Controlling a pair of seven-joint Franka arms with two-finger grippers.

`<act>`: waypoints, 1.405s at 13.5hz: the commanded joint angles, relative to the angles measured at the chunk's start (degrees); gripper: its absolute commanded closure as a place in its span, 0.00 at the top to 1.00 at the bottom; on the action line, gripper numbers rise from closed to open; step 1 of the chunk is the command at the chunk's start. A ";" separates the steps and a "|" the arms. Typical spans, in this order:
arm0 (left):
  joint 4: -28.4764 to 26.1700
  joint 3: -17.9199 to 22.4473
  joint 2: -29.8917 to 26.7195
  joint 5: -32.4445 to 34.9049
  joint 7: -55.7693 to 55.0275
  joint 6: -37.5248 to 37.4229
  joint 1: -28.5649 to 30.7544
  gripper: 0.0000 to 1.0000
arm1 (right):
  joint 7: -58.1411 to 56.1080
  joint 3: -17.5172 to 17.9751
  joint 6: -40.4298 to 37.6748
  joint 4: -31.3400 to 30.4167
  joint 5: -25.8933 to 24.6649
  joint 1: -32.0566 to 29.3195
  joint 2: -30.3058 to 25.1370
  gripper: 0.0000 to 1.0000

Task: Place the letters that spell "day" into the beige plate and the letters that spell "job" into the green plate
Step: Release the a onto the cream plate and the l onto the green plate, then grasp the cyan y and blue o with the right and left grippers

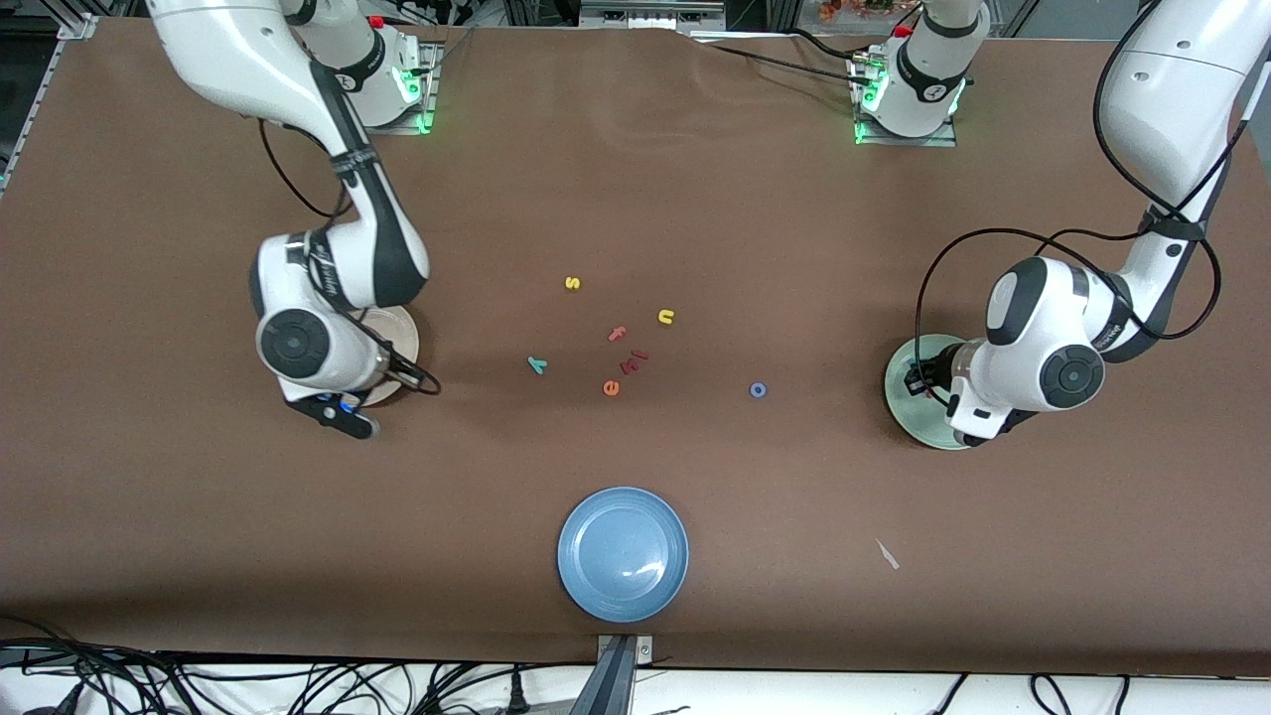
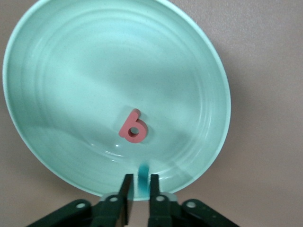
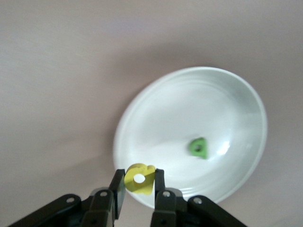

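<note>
My left gripper [image 2: 138, 178] hangs over the rim of the green plate [image 2: 57, 71], fingers a little apart and open. A blurred teal "j" [image 2: 143, 177] sits in the gap with space beside it. The pinkish-red "b" [image 2: 133, 127] lies in that plate. My right gripper [image 3: 137, 177] is shut on the yellow "a" [image 3: 140, 178] above the edge of the beige plate [image 3: 156, 118], where the dark green "d" [image 3: 199, 147] lies. On the table, the teal "y" [image 1: 537, 364] and blue "o" [image 1: 758, 389] rest near the middle. In the front view both arms cover much of their plates [image 1: 402, 338] [image 1: 906, 402].
Yellow "s" [image 1: 572, 283], yellow "n" [image 1: 665, 317], pink "f" [image 1: 617, 334], a dark red piece [image 1: 634, 361] and an orange "e" [image 1: 611, 387] lie mid-table. A blue plate [image 1: 623, 553] sits near the front edge. A pale scrap [image 1: 887, 554] lies toward the left arm's end.
</note>
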 commanded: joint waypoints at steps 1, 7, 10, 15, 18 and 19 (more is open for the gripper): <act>-0.61 -0.40 -1.14 0.11 1.08 -0.19 0.45 1.00 | -4.14 -1.44 8.23 -12.15 1.67 0.48 -5.09 0.08; 8.25 -4.09 0.52 -3.68 -13.57 0.95 -5.68 1.00 | -6.69 -1.79 11.34 -14.55 6.24 0.22 -3.16 0.60; 13.71 -2.43 5.88 -3.15 -17.45 5.50 -14.90 0.98 | -6.26 -1.62 9.94 -13.68 6.24 0.13 -4.29 1.00; 13.81 3.46 9.84 -3.06 -24.05 10.79 -23.89 0.79 | 1.53 3.55 6.24 -7.45 6.33 1.10 -4.57 1.00; 13.81 3.64 11.86 -2.97 -24.49 11.23 -24.95 0.68 | 10.40 8.84 8.60 -3.32 6.33 2.06 -1.94 1.00; 13.81 3.64 12.13 -2.97 -24.67 12.19 -25.21 0.68 | 13.32 9.45 9.66 -1.82 6.33 3.28 -0.62 1.00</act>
